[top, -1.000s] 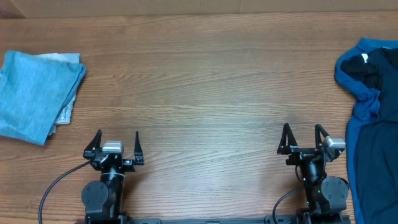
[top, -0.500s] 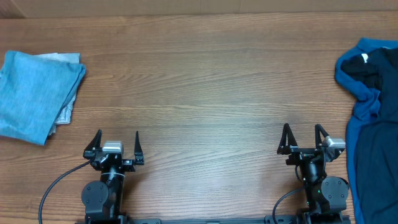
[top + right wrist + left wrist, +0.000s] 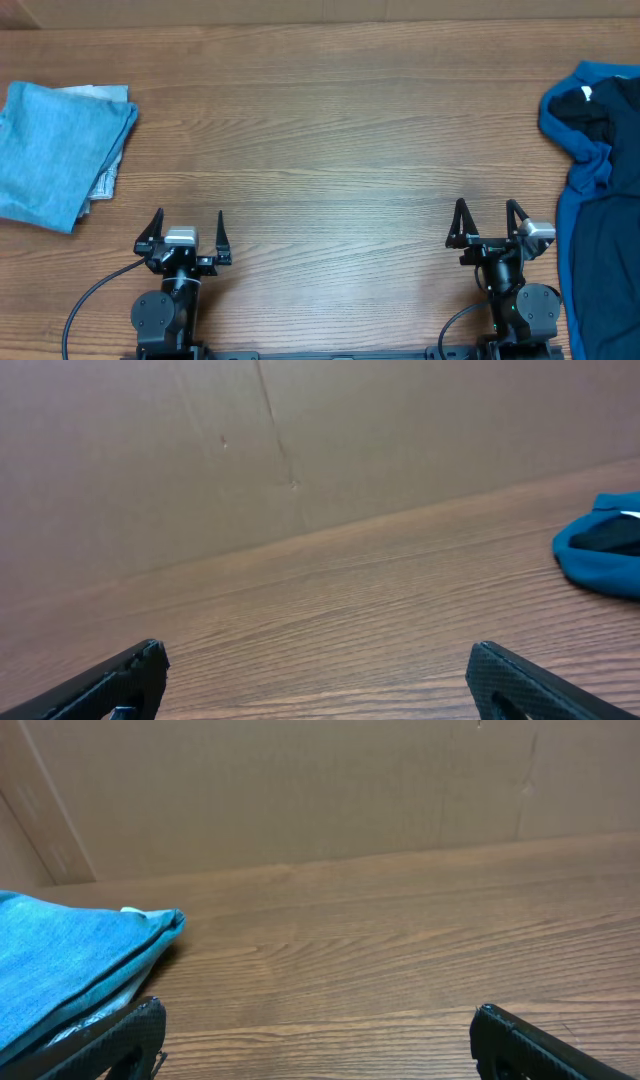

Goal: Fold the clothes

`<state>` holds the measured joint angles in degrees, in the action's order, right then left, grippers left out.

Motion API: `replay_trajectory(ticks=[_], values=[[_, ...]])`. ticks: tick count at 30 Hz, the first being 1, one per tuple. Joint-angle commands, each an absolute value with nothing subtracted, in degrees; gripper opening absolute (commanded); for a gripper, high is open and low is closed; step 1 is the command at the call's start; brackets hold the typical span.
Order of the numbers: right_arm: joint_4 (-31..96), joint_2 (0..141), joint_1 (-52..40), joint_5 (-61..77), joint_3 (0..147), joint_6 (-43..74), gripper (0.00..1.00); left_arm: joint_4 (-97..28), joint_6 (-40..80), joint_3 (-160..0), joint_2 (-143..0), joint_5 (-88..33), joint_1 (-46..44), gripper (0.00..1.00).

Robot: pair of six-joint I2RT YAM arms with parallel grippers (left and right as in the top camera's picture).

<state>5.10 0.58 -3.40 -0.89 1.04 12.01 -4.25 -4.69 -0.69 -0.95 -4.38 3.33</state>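
Wood-grain table (image 3: 330, 130) is spanning the overhead view, with a plain brown wall (image 3: 300, 790) closing it off ahead of both wrist cameras. Well out to the left of the left gripper and beyond its fingertips, one light blue garment (image 3: 55, 150) is lying folded on one pale grey garment (image 3: 103, 183), whose edge is peeking out beneath.

Left gripper (image 3: 189, 215) is hovering well above the table's near edge, jaws spread wide and holding nothing. Right gripper (image 3: 486, 205) is hovering likewise, jaws apart and empty. Just beside it on its outer right, one royal blue garment (image 3: 560, 125) is bunching over one dark navy garment (image 3: 610, 280). Whether a third is hiding there cannot be told.

Count: two grippers, four garments discernible.

Handling, as judged: the fabric is looking light, soft and limp, so it is likely to sag and drag. A hem or corner along the heap's edge nearest the right gripper is offering the best hold.
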Motion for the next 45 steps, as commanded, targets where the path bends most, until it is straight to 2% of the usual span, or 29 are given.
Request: replay_trajectory(ticks=[1,45], values=[[4.7,0.2,-3.1,-1.4,0.4,12.1,1.0,-4.1,-5.6,-0.3,-0.4,-4.0,2.8,1.0],[4.5,0.2,-3.1,-2.6,0.5,12.1,1.0,-4.1,-5.6,-0.3,-0.4,-4.0,2.8,1.0]])
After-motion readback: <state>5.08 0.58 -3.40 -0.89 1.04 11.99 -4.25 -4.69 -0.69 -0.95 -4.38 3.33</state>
